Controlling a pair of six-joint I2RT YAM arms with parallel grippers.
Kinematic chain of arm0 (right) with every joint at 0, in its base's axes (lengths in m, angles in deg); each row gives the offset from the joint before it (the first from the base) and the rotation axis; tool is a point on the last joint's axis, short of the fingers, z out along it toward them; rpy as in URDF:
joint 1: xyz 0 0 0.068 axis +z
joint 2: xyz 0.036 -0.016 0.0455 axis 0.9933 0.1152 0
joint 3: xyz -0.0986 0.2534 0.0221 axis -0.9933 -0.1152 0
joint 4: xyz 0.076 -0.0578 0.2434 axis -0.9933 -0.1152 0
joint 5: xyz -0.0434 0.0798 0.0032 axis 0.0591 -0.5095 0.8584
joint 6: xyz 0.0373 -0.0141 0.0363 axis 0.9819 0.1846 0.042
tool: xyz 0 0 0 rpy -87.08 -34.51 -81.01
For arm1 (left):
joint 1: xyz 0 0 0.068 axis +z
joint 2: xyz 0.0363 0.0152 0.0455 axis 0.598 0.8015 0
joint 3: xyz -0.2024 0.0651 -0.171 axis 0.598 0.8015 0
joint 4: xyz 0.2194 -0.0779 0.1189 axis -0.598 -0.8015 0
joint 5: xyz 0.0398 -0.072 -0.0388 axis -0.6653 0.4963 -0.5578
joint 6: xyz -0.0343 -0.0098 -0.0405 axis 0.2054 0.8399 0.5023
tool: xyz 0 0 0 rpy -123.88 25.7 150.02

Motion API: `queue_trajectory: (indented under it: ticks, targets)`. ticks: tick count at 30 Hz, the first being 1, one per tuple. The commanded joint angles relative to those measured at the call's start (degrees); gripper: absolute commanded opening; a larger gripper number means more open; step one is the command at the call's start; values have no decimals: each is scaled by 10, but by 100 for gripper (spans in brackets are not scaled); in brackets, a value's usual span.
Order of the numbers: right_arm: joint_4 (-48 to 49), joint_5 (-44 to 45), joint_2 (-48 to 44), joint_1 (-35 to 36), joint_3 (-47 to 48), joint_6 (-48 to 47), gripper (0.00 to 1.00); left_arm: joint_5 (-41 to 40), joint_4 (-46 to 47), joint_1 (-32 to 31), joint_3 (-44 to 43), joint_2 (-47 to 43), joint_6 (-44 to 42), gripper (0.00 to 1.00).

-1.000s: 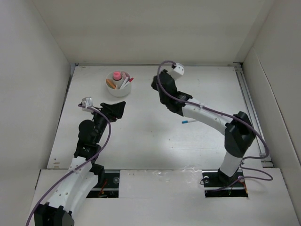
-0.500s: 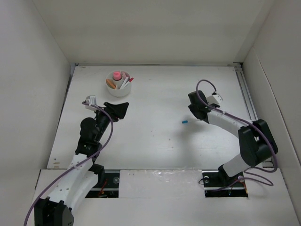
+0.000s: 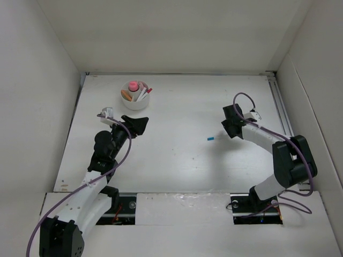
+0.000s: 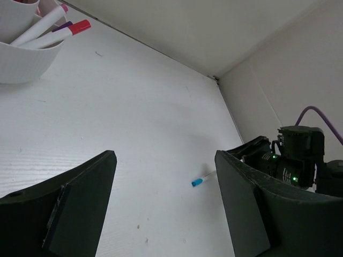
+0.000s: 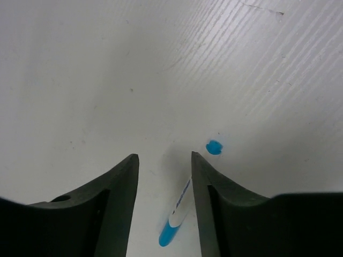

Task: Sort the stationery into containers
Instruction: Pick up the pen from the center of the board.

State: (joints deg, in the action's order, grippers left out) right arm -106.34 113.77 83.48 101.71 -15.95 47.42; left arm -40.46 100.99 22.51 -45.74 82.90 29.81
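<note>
Under right hand (image 5: 163,157), between fingers (image 5: 118,193), blue-capped pen (image 5: 179,209)

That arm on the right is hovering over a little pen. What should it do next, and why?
Probably lower the right gripper a touch and close it on the blue-capped pen. The pen lies loose on the table, lined up in the gap between the open fingers but not yet gripped, while other pens already sit in the white bowl.

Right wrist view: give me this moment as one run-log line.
right jaws open, blue-capped pen on table framed between them | left jaws open, empty | bowl holds pens
</note>
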Motion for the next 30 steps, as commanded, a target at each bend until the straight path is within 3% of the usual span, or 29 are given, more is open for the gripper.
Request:
queue_trajectory:
  ticks: [1,4,6,19,22,24,28,30]
  targets:
    - [-29,10,10,-4,19,9,47,12,32,-3,-27,-11,-9,71]
    - [-58,4,39,-10,42,18,34,12,32,-3,-27,-16,-9,71]
    - [-64,-8,44,-4,48,18,31,12,32,-3,-27,-16,-9,71]
    - [-143,-18,93,62,107,52,34,-4,6,-3,-32,-69,-9,73]
    - [-187,13,126,82,143,76,34,-12,-6,-3,-32,-88,-9,73]
    - [-215,35,131,108,149,99,27,-17,-12,-3,-32,-96,-9,73]
    - [-242,94,83,161,138,144,14,-17,-12,-3,-32,-102,-9,73]
    - [-271,141,57,191,138,164,14,-17,-12,-3,-32,-102,-9,73]
